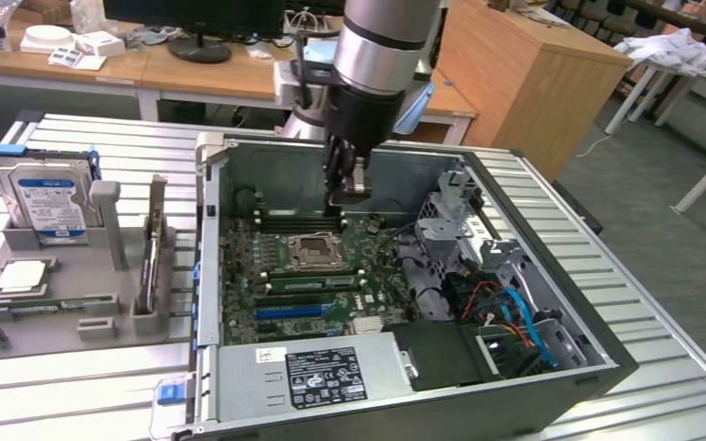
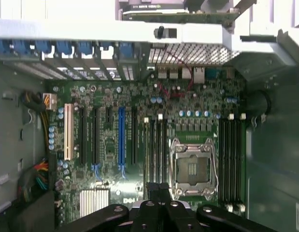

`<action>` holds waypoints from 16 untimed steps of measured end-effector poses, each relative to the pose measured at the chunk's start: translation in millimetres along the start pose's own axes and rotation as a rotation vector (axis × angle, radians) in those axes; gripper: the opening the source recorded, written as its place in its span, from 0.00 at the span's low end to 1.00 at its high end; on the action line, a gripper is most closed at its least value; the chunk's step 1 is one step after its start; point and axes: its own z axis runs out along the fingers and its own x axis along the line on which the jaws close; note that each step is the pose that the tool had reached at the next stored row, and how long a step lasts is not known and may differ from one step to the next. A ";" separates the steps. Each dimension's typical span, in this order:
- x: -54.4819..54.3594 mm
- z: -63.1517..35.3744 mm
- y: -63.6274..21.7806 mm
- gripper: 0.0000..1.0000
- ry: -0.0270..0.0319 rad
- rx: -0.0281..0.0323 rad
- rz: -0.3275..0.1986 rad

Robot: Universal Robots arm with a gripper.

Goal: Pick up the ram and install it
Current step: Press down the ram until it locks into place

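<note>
Exterior view, end effector [image 1: 348, 191]: clenched, nothing seen between its fingers, lowered inside the open computer case [image 1: 550, 276] above the motherboard [image 1: 316, 276].
Exterior view, ram [image 1: 154, 250]: upright on edge in the grey holder [image 1: 47, 322] on the surface [image 1: 59, 386], at the exterior view's left, well apart from the end effector.
Exterior view, hard drive [image 1: 49, 197]: upright in the same holder.
Wrist view, end effector [image 2: 159, 191]: fingers together, just beside the CPU socket [image 2: 193, 166] and over the memory slots [image 2: 156, 145].

ram [image 1: 154, 246] | thin stick; standing on edge | in grey holder [image 1: 84, 335]; beside case [image 1: 212, 276]

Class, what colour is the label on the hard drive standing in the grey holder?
Blue; the hard drive's label shows best in the exterior view.
</note>
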 end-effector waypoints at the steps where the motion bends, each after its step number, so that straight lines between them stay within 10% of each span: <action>1: 0.0 0.0 -3.2 0.11 0.0000 -0.0003 0.000; 16: -0.5 -7.0 -15.0 0.11 0.0000 -0.0022 0.000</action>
